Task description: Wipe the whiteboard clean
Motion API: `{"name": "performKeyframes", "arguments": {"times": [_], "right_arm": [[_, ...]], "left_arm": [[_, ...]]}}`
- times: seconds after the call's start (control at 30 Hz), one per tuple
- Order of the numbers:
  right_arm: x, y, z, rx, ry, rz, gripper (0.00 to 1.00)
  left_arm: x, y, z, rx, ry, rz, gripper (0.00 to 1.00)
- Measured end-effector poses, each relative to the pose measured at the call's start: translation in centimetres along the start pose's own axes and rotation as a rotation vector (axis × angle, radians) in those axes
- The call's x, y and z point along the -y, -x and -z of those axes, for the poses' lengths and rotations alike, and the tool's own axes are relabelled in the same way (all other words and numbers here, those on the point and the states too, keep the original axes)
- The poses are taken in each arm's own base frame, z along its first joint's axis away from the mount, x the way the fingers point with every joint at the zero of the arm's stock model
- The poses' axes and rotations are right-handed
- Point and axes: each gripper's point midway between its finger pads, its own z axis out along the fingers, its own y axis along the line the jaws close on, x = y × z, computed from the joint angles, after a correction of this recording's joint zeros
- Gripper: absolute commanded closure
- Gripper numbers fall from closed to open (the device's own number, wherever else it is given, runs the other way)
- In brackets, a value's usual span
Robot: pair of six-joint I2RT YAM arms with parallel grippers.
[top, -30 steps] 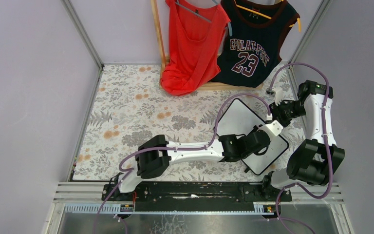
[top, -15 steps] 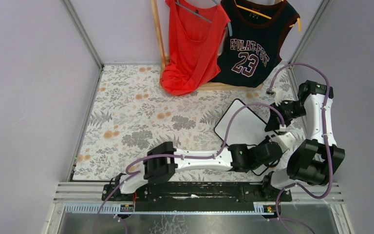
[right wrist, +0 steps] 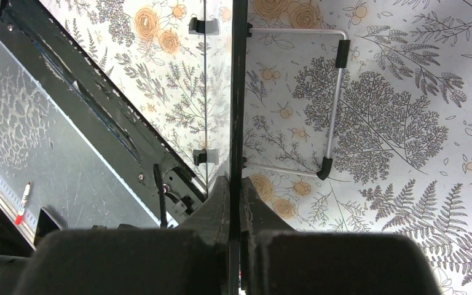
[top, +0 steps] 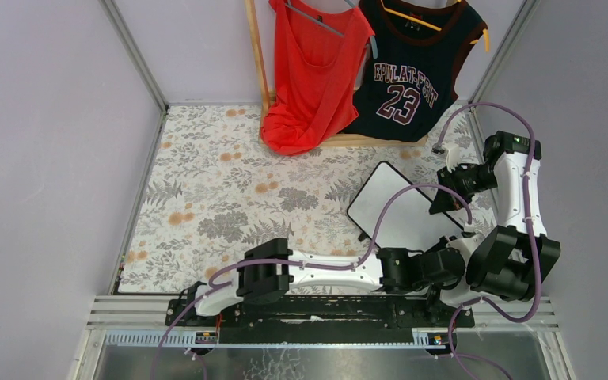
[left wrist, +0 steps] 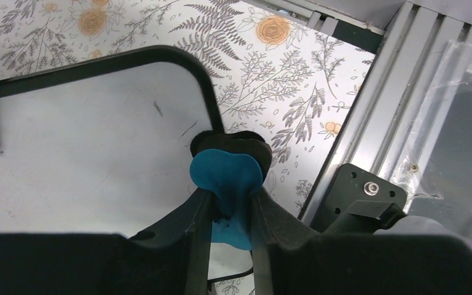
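Observation:
The whiteboard [top: 396,207] sits at the right of the floral table, tilted up on its right side. My right gripper [top: 444,195] is shut on its black frame; the right wrist view shows the board edge-on [right wrist: 238,92] between my fingers [right wrist: 238,184]. My left gripper [top: 453,258] is shut on a blue eraser [left wrist: 226,175]. The left wrist view shows my fingers [left wrist: 228,192] pressing the eraser at the board's near rounded corner [left wrist: 206,92]. The white surface [left wrist: 86,135] shows only faint dark flecks and no red writing.
A red top [top: 313,71] and a navy "23" jersey [top: 412,67] hang on a wooden rack at the back. A metal rail [top: 324,309] runs along the near edge and also shows in the left wrist view [left wrist: 375,123]. The board's wire stand [right wrist: 335,98] folds out underneath. A marker [right wrist: 23,200] lies below the table.
My left arm has swept the eraser down across the board toward its near right corner. The right gripper has held the board at about the same tilt.

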Motion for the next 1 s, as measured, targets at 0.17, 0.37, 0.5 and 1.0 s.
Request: {"name": "performKeyframes", "arguments": {"times": [0.17, 0.37, 0.5, 1.0], "right_arm": [[0.1, 0.0, 0.0, 0.003, -0.002, 0.004, 1.00], [0.2, 0.1, -0.1, 0.006, -0.005, 0.010, 1.00], [0.3, 0.2, -0.1, 0.010, -0.006, 0.012, 1.00], [0.1, 0.2, -0.2, 0.010, 0.004, 0.005, 1.00]], "left_arm": [[-1.7, -0.7, 0.0, -0.014, 0.018, 0.019, 1.00], [-4.9, -1.1, 0.3, -0.031, 0.058, 0.041, 1.00], [-7.0, -1.0, 0.6, -0.033, 0.094, 0.052, 1.00], [-6.9, -1.2, 1.1, -0.031, 0.106, 0.070, 1.00]]}}
